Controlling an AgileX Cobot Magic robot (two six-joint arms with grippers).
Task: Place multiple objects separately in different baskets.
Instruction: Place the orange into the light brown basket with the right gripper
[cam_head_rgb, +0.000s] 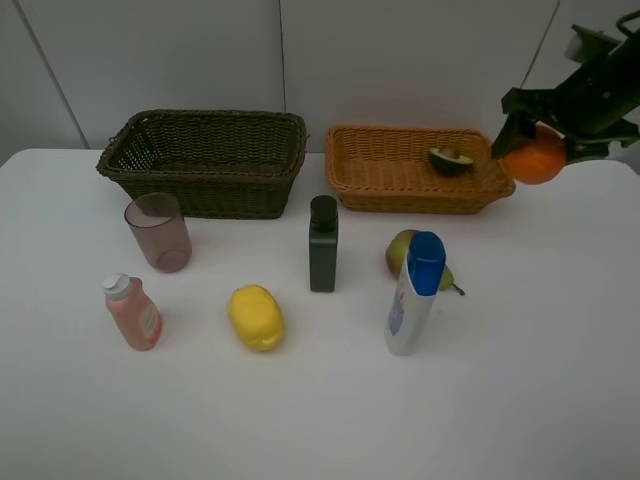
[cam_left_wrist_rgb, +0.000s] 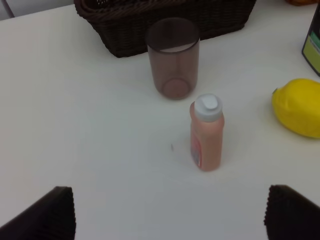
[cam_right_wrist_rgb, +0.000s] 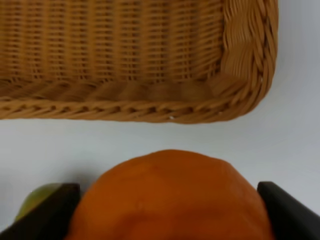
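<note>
Right jaws grip the orange (cam_right_wrist_rgb: 170, 200) between them, clear of the worktop (cam_head_rgb: 540, 380). Just ahead sits the light orange basket (cam_right_wrist_rgb: 240, 100) rim, with the avocado half (cam_head_rgb: 450, 159) deeper in. Best to carry past that rim, lower, then release beside the avocado. Left jaws gape wide, pink bottle (cam_left_wrist_rgb: 206, 132) ahead.
</note>
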